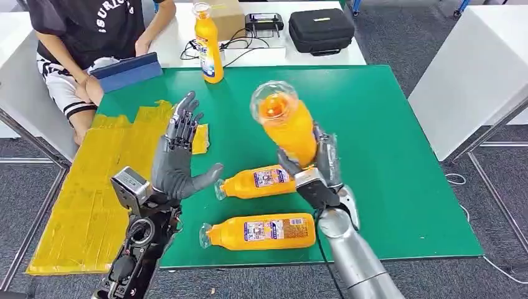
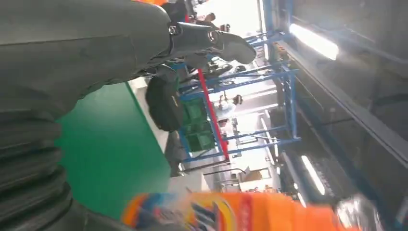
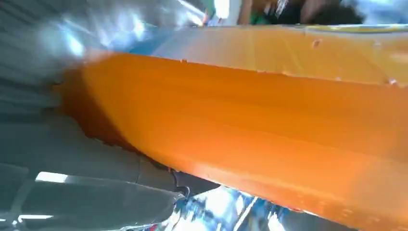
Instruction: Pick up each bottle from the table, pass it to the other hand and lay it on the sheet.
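Observation:
My right hand (image 1: 319,169) grips an orange bottle (image 1: 284,121) and holds it raised above the green table (image 1: 386,124), its clear cap end tilted up toward the camera. The same bottle (image 3: 250,134) lies close against the right wrist camera. My left hand (image 1: 179,156) is held up open, fingers spread, to the left of that bottle and apart from it. Two more orange bottles lie on their sides on the table: one (image 1: 258,182) between my hands, another (image 1: 261,232) near the front edge. A fourth bottle (image 1: 208,45) stands upright at the far edge. The yellow sheet (image 1: 87,199) lies at the left.
A person (image 1: 87,37) sits at the far left holding a blue tablet case (image 1: 127,71). Behind the green table, a white table carries a black case (image 1: 320,28), a cardboard box (image 1: 227,15) and cables. A white table (image 1: 473,75) stands at the right.

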Robot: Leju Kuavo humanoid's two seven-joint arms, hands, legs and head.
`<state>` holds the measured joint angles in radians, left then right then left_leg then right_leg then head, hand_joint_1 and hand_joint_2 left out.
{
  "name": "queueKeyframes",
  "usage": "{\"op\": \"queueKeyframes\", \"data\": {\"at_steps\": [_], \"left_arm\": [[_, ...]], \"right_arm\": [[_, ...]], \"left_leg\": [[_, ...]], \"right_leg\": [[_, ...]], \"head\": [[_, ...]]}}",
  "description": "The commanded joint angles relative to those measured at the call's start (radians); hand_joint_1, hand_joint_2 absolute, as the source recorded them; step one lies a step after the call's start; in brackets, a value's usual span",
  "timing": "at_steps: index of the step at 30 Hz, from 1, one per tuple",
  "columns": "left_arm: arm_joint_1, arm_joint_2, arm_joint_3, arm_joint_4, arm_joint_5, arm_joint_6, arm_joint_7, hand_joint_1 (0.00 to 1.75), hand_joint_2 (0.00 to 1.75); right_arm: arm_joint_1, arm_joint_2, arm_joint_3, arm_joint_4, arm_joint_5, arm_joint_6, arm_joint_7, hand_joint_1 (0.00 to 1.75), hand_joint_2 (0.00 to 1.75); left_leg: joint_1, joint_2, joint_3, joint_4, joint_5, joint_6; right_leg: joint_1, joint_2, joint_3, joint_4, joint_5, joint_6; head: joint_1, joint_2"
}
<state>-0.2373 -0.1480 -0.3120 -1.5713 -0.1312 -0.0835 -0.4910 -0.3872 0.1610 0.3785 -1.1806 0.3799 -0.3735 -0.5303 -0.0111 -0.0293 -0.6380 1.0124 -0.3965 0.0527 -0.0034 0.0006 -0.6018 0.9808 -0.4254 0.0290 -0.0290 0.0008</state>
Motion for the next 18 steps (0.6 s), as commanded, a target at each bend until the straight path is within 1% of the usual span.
{"op": "queueKeyframes", "data": {"at_steps": [1, 3, 4, 5, 6, 7, 9, 11, 12, 13, 15, 16, 18], "left_arm": [[-0.048, 0.030, -0.059, 0.007, 0.011, 0.023, 0.004, 0.00, 1.75], [-0.052, 0.030, -0.057, 0.008, 0.020, 0.049, 0.001, 0.00, 1.75], [-0.053, 0.035, -0.053, 0.005, 0.026, 0.054, 0.000, 0.00, 1.75], [-0.053, 0.038, -0.050, 0.004, 0.028, 0.056, 0.000, 0.00, 1.75], [-0.053, 0.043, -0.046, 0.003, 0.031, 0.058, 0.000, 0.00, 1.75], [-0.051, 0.047, -0.036, 0.003, 0.044, 0.062, -0.002, 0.00, 1.75], [-0.049, 0.049, -0.032, 0.004, 0.047, 0.063, -0.003, 0.00, 1.75], [-0.044, 0.051, -0.024, 0.000, 0.062, 0.062, -0.010, 0.00, 1.75], [-0.042, 0.053, -0.022, -0.001, 0.066, 0.062, -0.011, 0.00, 1.75], [-0.038, 0.055, -0.013, 0.001, 0.070, 0.063, -0.013, 0.00, 1.75], [-0.037, 0.055, -0.010, 0.003, 0.072, 0.063, -0.014, 0.00, 1.75], [-0.040, 0.051, -0.001, 0.017, 0.077, 0.062, -0.016, 0.00, 1.75], [-0.040, 0.051, -0.001, 0.017, 0.077, 0.062, -0.016, 0.00, 1.75]], "right_arm": [[-0.106, 0.065, 0.183, 0.194, -0.042, 0.055, -0.014, 1.75, 1.75], [-0.096, 0.072, 0.259, 0.194, -0.058, 0.076, -0.024, 1.75, 1.75], [-0.085, 0.073, 0.295, 0.185, -0.049, 0.073, -0.032, 1.75, 1.75], [-0.080, 0.074, 0.307, 0.181, -0.048, 0.073, -0.032, 1.75, 1.75], [-0.074, 0.072, 0.331, 0.171, -0.043, 0.068, -0.028, 1.75, 1.75], [-0.072, 0.066, 0.363, 0.155, -0.048, 0.076, -0.022, 1.75, 1.75], [-0.070, 0.068, 0.367, 0.152, -0.048, 0.075, -0.022, 1.75, 1.75], [-0.069, 0.059, 0.392, 0.122, -0.044, 0.072, -0.027, 1.75, 1.75], [-0.067, 0.058, 0.397, 0.113, -0.043, 0.070, -0.027, 1.75, 1.75], [-0.058, 0.047, 0.419, 0.073, -0.025, 0.051, -0.038, 1.75, 1.75], [-0.054, 0.044, 0.424, 0.061, -0.023, 0.047, -0.034, 1.75, 1.75], [-0.049, 0.031, 0.451, 0.026, 0.021, 0.013, -0.031, 1.75, 1.75], [-0.049, 0.031, 0.451, 0.026, 0.021, 0.013, -0.031, 1.75, 1.75]], "left_leg": [[0.001, 0.004, 0.004, 0.000, -0.002, -0.003], [0.000, 0.005, 0.002, 0.000, -0.002, -0.002], [0.001, 0.007, 0.004, 0.000, -0.003, -0.003], [0.001, 0.006, 0.003, 0.000, -0.002, -0.003], [0.001, 0.008, 0.006, 0.000, -0.003, -0.004], [0.001, 0.005, 0.005, 0.000, -0.002, -0.004], [0.000, 0.003, 0.002, -0.001, -0.001, -0.003], [0.001, 0.004, 0.008, -0.001, -0.004, -0.005], [0.000, 0.003, 0.002, 0.000, -0.001, -0.002], [0.001, 0.005, 0.005, 0.000, -0.003, -0.003], [0.000, 0.003, 0.002, -0.001, -0.001, -0.003], [0.001, 0.004, 0.005, 0.000, -0.003, -0.004], [0.001, 0.003, 0.002, 0.000, -0.002, -0.003]], "right_leg": [[0.001, 0.002, 0.004, 0.000, -0.001, -0.001], [0.000, 0.003, 0.002, 0.000, 0.000, 0.000], [0.001, 0.005, 0.004, 0.000, -0.001, -0.001], [0.001, 0.004, 0.003, 0.000, -0.001, -0.001], [0.001, 0.004, 0.006, -0.001, -0.002, -0.001], [0.001, 0.002, 0.005, -0.001, -0.002, -0.001], [0.000, 0.002, 0.002, -0.001, -0.001, -0.001], [0.001, 0.001, 0.009, -0.001, -0.003, -0.001], [0.000, 0.002, 0.002, -0.001, -0.001, 0.000], [0.001, 0.003, 0.005, -0.001, -0.002, -0.001], [0.000, 0.001, 0.003, -0.001, -0.001, -0.001], [0.000, 0.001, 0.005, -0.001, -0.002, -0.001], [0.000, 0.001, 0.003, -0.001, -0.001, -0.001]], "head": [[0.001, 0.000], [0.001, 0.000], [0.001, 0.000], [0.001, 0.000], [0.001, 0.000], [0.001, 0.000], [0.000, 0.000], [0.001, 0.000], [0.000, 0.000], [0.001, 0.000], [0.001, 0.000], [0.000, 0.000], [0.000, 0.000]]}}
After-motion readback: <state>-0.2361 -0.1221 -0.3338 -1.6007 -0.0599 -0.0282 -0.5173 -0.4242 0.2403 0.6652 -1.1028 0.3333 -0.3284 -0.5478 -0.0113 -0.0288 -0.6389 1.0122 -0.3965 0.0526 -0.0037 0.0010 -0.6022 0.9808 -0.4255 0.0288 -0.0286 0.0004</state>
